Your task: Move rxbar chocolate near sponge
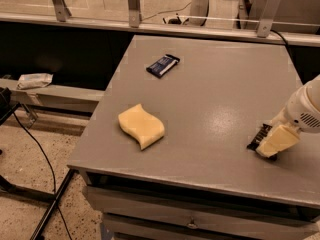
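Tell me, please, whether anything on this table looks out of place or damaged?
Nothing looks spilled or damaged. The sponge and blue bar lie flat on the table; the pincer sits over the black bar near the front edge.

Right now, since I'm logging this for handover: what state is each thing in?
gripper: low at the table's front right, over the rxbar chocolate.
rxbar chocolate: flat, partly covered by the gripper, far from the sponge.
sponge: flat, front left, touching nothing else.
dark blue bar: flat, wrapped, toward the back.
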Robot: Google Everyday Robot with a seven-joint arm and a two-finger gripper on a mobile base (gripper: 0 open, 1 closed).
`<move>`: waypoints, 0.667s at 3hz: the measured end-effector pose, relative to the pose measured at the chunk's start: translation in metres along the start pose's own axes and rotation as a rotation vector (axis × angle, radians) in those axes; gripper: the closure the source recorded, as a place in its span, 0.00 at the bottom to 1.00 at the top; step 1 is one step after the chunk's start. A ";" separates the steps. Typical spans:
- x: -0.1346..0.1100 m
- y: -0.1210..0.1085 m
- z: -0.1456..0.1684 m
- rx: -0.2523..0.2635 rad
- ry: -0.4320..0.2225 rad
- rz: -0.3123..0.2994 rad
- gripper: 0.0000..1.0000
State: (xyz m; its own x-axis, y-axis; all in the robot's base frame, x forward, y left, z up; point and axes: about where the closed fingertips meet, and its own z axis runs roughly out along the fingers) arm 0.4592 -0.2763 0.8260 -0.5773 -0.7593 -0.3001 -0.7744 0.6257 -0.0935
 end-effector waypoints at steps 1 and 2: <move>-0.034 0.004 -0.012 0.002 -0.071 -0.085 1.00; -0.122 0.022 -0.039 -0.004 -0.236 -0.294 1.00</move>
State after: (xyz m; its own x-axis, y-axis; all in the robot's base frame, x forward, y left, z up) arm 0.5028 -0.1771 0.8973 -0.2545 -0.8441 -0.4720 -0.8997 0.3856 -0.2045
